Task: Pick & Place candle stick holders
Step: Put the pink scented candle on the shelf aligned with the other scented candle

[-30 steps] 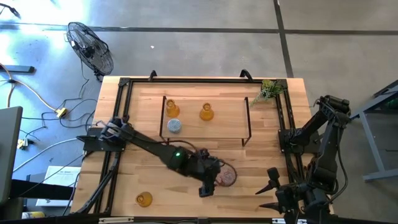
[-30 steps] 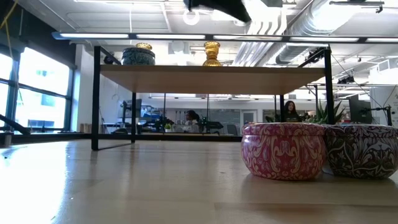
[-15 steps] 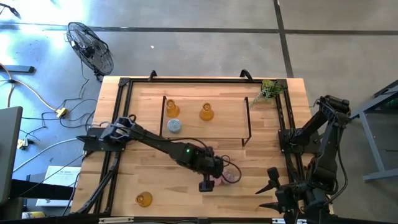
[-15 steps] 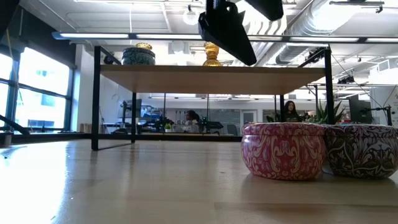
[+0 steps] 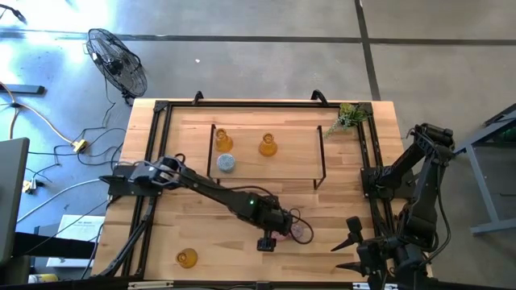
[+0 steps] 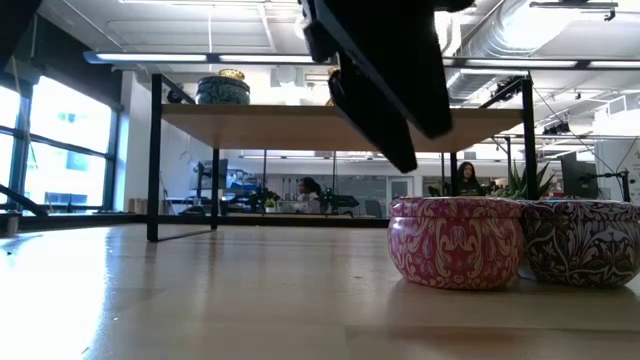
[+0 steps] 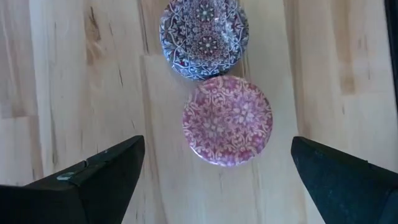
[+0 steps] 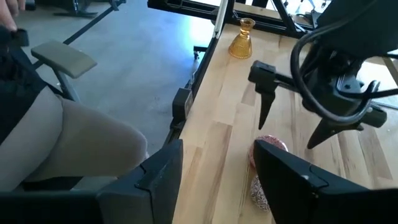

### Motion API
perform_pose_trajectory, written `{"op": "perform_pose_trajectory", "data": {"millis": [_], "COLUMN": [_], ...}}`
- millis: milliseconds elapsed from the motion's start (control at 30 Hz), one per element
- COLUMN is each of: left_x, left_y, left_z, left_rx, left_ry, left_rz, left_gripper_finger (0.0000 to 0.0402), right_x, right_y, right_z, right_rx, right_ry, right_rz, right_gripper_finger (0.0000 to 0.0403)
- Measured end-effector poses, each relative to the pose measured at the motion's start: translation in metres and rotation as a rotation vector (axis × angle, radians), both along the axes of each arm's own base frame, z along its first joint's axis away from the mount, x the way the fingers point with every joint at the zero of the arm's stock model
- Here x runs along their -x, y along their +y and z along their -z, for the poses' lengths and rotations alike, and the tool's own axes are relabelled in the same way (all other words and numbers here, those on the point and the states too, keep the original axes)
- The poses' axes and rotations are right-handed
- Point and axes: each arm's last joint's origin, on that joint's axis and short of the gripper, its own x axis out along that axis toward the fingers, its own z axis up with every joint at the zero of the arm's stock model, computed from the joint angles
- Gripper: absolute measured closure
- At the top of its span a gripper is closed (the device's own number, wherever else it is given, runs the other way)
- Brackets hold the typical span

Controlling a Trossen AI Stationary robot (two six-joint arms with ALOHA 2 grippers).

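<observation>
A: Where is the pink holder [image 7: 227,120]?
B: Near the bench's [image 5: 347,173] front edge, touching the purple holder [image 7: 204,30] on its right. Bare wood lies open all round the pair.
A: How does it look?
B: Squat and round, with a floral pattern on top and side [image 6: 455,242].
A: And the left tool [image 7: 217,180]?
B: Directly above it, fingers spread wide, holding nothing.
A: Anything only one view shows?
B: From above, two amber holders [image 5: 223,140] [image 5: 268,146] and a blue holder [image 5: 227,163] stand on the raised shelf [image 5: 294,153]; a third amber holder [image 5: 187,258] sits near the front left edge. The right tool [image 8: 211,171] waits open off the right front corner.
</observation>
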Motion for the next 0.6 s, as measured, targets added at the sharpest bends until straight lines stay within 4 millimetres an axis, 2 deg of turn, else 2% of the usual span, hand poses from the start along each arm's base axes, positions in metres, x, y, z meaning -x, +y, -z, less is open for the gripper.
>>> {"op": "perform_pose_trajectory", "data": {"millis": [133,333,600], "left_x": [-0.004,-0.011,-0.015], "left_y": [-0.003,-0.006,-0.008], "left_z": [0.008,0.031,0.038], "left_rx": [0.029,0.056,0.064], "left_ry": [0.001,0.032,0.018], "left_rz": [0.015,0.057,0.099], "left_gripper_finger": [0.0005,0.0005,0.0005], "right_x": [0.000,0.000,-0.002], "right_y": [0.000,0.000,-0.002], "right_z": [0.000,0.000,0.001], "right_rx": [-0.005,0.000,0.010], "right_ry": [0.005,0.005,0.006], "right_rz": [0.000,0.002,0.016], "right_gripper_finger": [0.0208,0.0208,0.0208]}}
